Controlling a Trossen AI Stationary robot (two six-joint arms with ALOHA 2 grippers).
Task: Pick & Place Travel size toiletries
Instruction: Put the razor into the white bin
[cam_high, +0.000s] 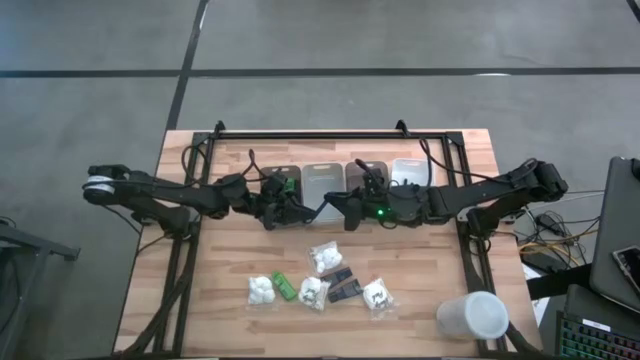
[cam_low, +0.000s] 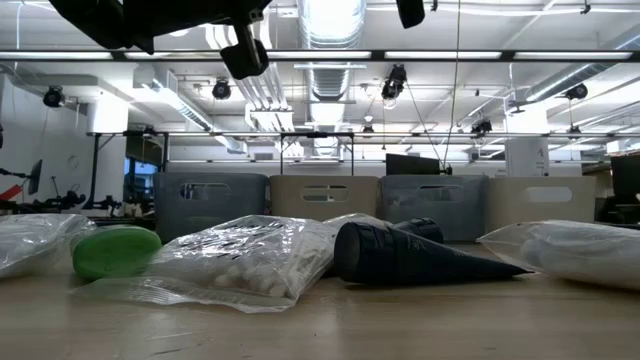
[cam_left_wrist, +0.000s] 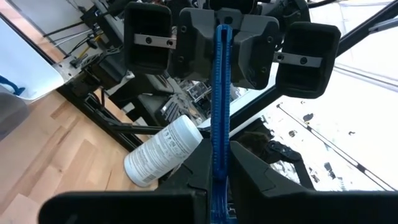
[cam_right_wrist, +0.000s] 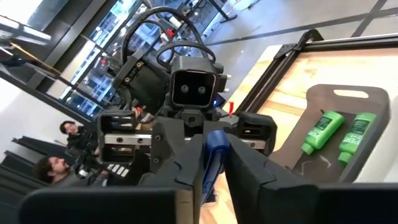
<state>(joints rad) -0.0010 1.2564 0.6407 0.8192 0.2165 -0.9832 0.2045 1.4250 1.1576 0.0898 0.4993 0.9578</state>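
While both arms meet mid-frame, our left gripper (cam_left_wrist: 219, 168) and right gripper (cam_right_wrist: 213, 163) each clench the blue razor (cam_left_wrist: 221, 93).

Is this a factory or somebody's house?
Probably neither: it looks like a robot lab or workshop. Bare pipes and strip lights run across the ceiling, two robot arms work over a wooden table, and computer gear sits beside it.

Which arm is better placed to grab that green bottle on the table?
Probably left: the left pincer hangs nearer the green bottle, lying left in the pile, than the right pincer. Both grip one blue stick, though.
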